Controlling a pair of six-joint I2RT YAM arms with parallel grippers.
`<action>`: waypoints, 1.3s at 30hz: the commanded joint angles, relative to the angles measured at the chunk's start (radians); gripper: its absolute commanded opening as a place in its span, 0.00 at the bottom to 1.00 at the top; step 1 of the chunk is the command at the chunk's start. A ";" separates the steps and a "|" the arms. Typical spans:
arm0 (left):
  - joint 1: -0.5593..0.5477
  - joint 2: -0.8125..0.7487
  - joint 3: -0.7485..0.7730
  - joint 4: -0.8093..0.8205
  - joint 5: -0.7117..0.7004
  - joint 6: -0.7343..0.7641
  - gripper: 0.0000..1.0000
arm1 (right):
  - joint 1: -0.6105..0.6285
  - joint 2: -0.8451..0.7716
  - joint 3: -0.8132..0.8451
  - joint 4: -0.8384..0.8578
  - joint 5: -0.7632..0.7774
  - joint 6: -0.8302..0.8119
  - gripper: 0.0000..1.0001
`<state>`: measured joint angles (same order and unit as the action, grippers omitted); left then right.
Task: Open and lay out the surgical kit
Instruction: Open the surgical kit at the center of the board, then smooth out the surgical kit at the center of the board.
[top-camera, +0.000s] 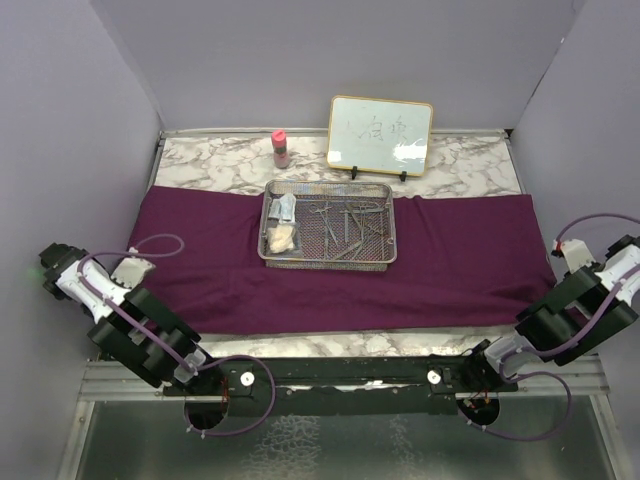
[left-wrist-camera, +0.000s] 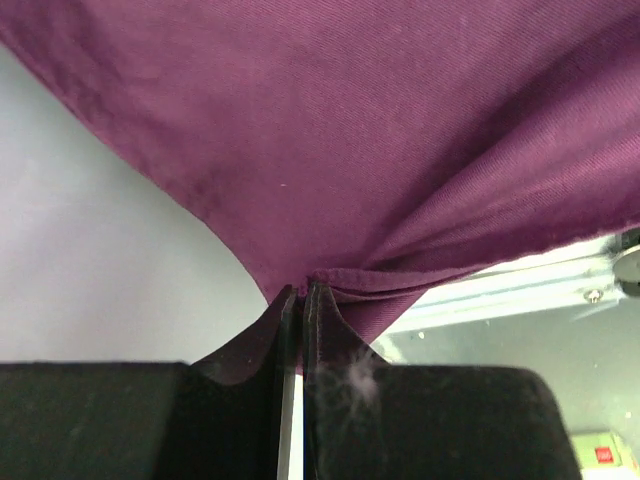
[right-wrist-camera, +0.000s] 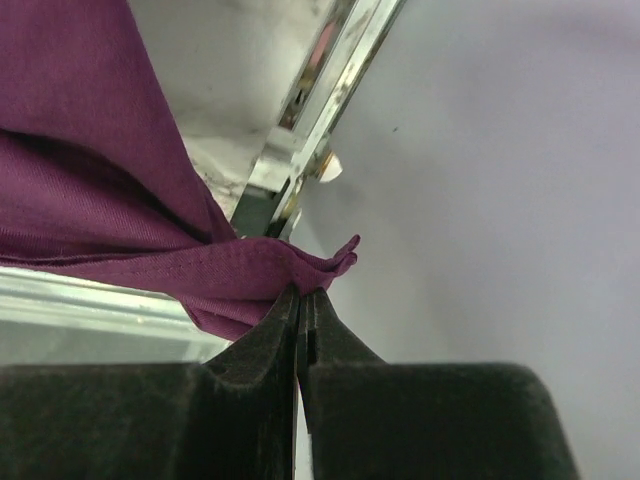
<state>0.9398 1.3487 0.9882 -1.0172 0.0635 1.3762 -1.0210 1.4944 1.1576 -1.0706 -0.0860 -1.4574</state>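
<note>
Two pincers are gripping one cloth: my left pincer (left-wrist-camera: 300, 292) is pinching fully shut on a gathered corner of the purple wrap (top-camera: 450, 260), and my right pincer (right-wrist-camera: 300, 294) is clamping fully shut on a bunched fold at the opposite end. From above, the wrap is lying spread across the counter (top-camera: 300, 345) with its long axis running from 9 o'clock to 3 o'clock, and I am holding it at those two ends, my left arm out at 9 and my right arm out at 3. The wire-mesh tray (top-camera: 328, 263) is sitting on the wrap toward 12 o'clock, near the far hem and a little left of the middle, with the steel instruments (top-camera: 345, 222) and the gauze (top-camera: 282, 238) lying inside it. From my left pincer the tray is lying at roughly 2 o'clock; from my right, at roughly 10 o'clock, and my left looks slightly nearer. Since the cloth is looking nearly flat, I am judging that whatever comes after letting go is turning on that inward, far-side direction toward the tray.
</note>
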 joint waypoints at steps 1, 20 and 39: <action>0.011 -0.061 -0.051 0.023 -0.126 0.119 0.00 | -0.017 -0.039 -0.062 0.104 0.179 -0.111 0.01; 0.025 -0.054 -0.107 0.008 -0.303 0.237 0.00 | -0.018 0.029 -0.113 0.204 0.329 -0.164 0.01; 0.012 -0.057 -0.186 0.042 -0.276 0.251 0.38 | -0.012 0.044 -0.107 0.034 0.073 -0.190 0.25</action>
<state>0.9543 1.3140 0.7803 -0.9836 -0.2218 1.6070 -1.0233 1.5444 1.0058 -0.9485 0.1402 -1.6085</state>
